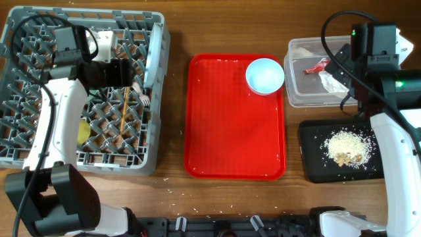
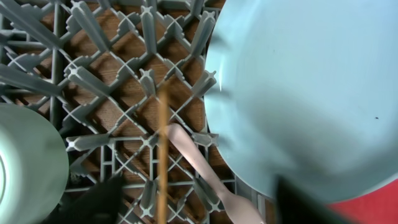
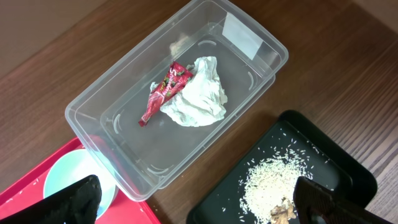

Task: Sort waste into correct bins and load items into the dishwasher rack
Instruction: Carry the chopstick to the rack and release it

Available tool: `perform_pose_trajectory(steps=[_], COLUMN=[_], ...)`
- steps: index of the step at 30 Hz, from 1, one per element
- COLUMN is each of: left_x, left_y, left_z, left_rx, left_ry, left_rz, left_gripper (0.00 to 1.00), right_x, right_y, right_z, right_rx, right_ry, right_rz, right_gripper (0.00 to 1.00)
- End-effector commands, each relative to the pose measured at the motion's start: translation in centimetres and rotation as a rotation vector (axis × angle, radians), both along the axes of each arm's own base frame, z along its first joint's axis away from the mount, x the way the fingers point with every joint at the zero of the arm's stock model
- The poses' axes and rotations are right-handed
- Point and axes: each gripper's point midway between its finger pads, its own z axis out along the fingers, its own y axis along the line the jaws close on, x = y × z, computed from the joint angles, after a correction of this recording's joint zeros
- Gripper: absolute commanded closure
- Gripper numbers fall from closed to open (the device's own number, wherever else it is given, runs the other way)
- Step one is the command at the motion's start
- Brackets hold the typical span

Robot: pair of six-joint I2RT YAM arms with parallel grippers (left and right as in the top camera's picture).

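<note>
Wrapper (image 3: 163,93) and napkin (image 3: 198,94) in tub (image 3: 127,140), clearest from right wrist

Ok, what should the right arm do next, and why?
Probably move the open right gripper over to the bowl on the red tray. Wrapper and napkin already lie in the tub, rice in the black tray; the bowl looks like the only dish outside the rack.

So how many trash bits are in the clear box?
2: the red wrapper and the white napkin, touching, inside the clear tub. Something could hide under the napkin.
</note>
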Motion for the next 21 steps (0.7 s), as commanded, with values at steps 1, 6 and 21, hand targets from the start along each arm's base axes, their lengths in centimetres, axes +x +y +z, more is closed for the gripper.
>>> perform_pose_trajectory(steps=[1,6,21], left_x=[0.0,-3.0,-6.6], left_y=[-0.2,-4.8,-33.7], left_z=[1.3,11.1,8.1], left_rx=[-0.017,-0.305,-0.233], left_ry=[-0.034,-0.219,-0.302], left_rz=[-0.003,-0.027,-0.539], left_gripper=[0.00,0.08,0.04], right_x=[0.2,0.2,0.2], right_y=[-0.4,-0.4,-0.4], right_z=[0.4,0.4,0.4], right_rx=[-0.018,-0.018,-0.018], right_ry=[-0.007,-0.007,-0.007], right_rz=[-0.012,-0.011,-0.012], right_gripper=[0.00,0.00,0.00])
